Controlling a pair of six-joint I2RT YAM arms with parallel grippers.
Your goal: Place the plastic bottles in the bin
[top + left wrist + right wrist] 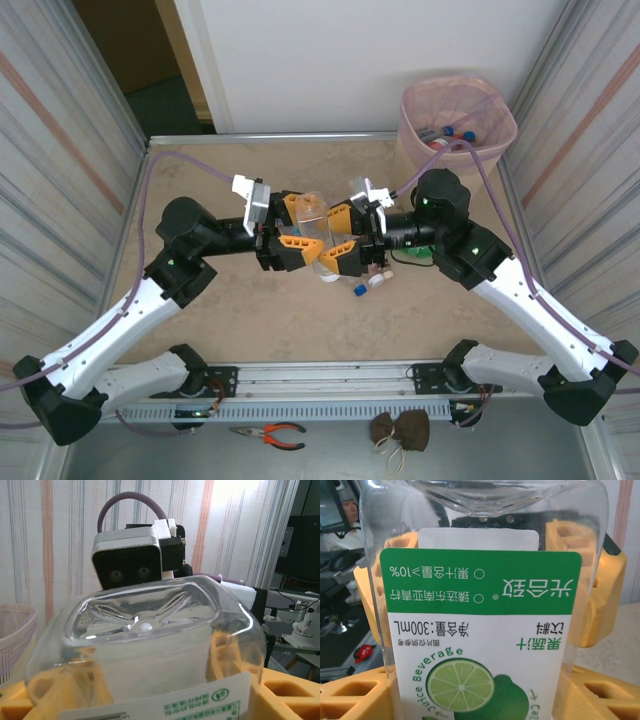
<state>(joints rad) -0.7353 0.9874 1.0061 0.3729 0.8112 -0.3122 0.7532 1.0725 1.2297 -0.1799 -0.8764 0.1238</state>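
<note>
A clear plastic bottle (312,214) with a green and white lime label hangs above the middle of the table between both grippers. My left gripper (298,226) is shut on it from the left; in the left wrist view the bottle's square base (145,630) sits between the yellow fingers (280,695). My right gripper (338,238) is shut on the same bottle (480,630) from the right, its label facing the right wrist camera. The pink see-through bin (500,130) stands at the far right corner with bottles (452,133) inside.
More small bottles (366,284) lie on the table just below the grippers, and a green one (420,256) sits under the right arm. Pliers (268,433) and a brown pouch (400,432) lie on the near ledge. Walls close in on both sides.
</note>
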